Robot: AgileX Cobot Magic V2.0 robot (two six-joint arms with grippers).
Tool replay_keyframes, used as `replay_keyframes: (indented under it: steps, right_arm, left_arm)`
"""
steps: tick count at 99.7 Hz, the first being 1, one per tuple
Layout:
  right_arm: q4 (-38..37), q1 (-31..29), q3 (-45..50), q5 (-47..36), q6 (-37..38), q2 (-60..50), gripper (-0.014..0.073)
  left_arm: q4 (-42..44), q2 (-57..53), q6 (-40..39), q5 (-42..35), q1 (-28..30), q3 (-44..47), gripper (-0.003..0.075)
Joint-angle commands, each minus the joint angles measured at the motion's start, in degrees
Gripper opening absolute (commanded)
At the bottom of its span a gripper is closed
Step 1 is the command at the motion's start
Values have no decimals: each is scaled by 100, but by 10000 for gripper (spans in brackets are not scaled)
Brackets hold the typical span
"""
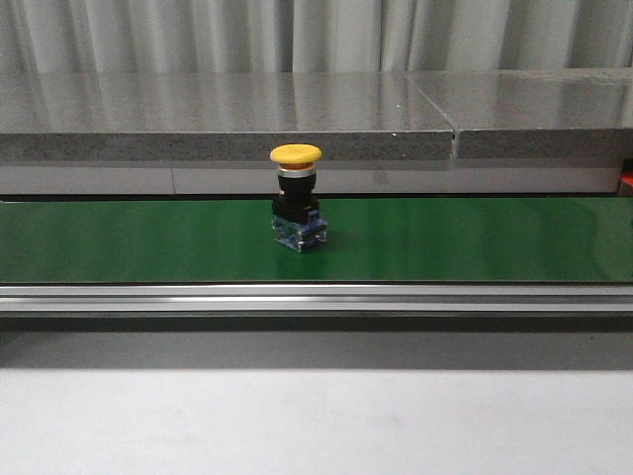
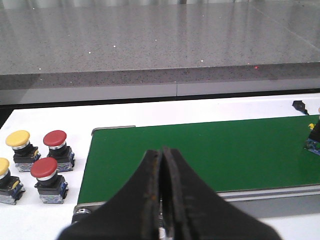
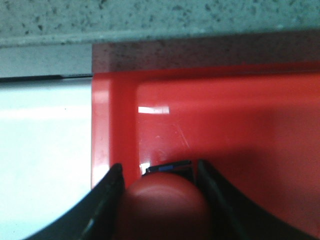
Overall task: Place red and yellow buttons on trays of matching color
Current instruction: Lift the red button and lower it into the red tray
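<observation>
While the right gripper (image 3: 160, 187) grasps a red button (image 3: 162, 207) over the red tray (image 3: 225, 130), a yellow button (image 1: 297, 196) stands upright mid-way along the green belt (image 1: 475, 237); left gripper (image 2: 161, 200) clenched, holding nothing, four spare buttons (image 2: 47, 170) on its left

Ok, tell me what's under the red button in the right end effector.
The red tray lies under the red button. The button hides the tray directly beneath it, so contact can't be judged.
</observation>
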Motion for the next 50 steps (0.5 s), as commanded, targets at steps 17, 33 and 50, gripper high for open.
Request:
replay_keyframes:
  steps: [17,33,50]
  right_arm:
    - [81,-29,-201,-152,-28,-361,400]
    - [87,-29,-201,-237,-28,-436,637]
    - [92,-29,-201,-303,-28,-750,647]
  left_arm:
    - [-65,53,-62,-423,-47,-142,-19]
    - [-65,53,-62,-423,-47,-142,-19]
    - [-65,53,-62,-423,-47,-142,-19]
